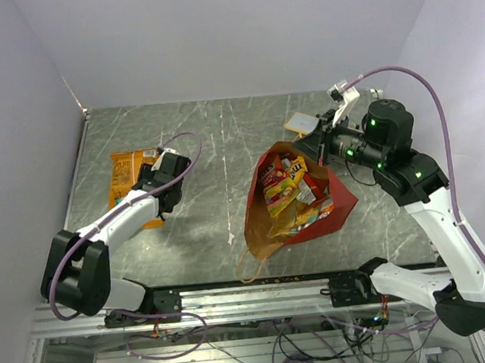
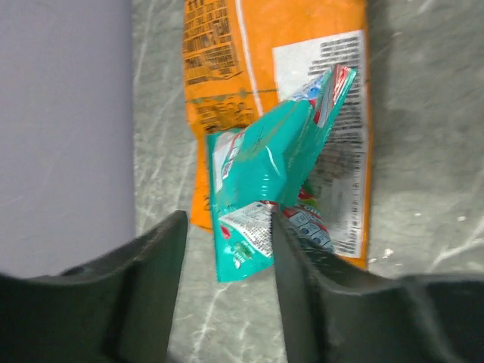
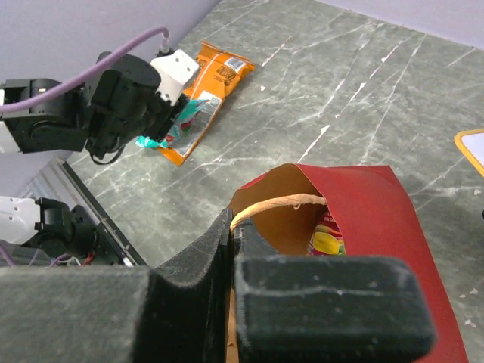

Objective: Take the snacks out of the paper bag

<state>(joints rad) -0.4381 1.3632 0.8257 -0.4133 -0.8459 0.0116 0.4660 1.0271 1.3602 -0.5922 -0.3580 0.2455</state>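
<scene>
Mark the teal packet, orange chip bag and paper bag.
teal packet (image 2: 265, 162), left wrist view, middle.
orange chip bag (image 2: 302, 19), left wrist view, orange panel.
paper bag (image 1: 258, 217), top external view, red wall.

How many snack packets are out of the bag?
2. An orange chip bag lies left on the grey table; a teal packet tilts over it at the left gripper. More remain in the red paper bag, some perhaps hidden.

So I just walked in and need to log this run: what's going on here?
The right gripper is shut on the handle of the paper bag, holding it open; several snacks lie inside. The left gripper, jaws apart, has a teal packet at its tips, over an orange chip bag on the table.
</scene>
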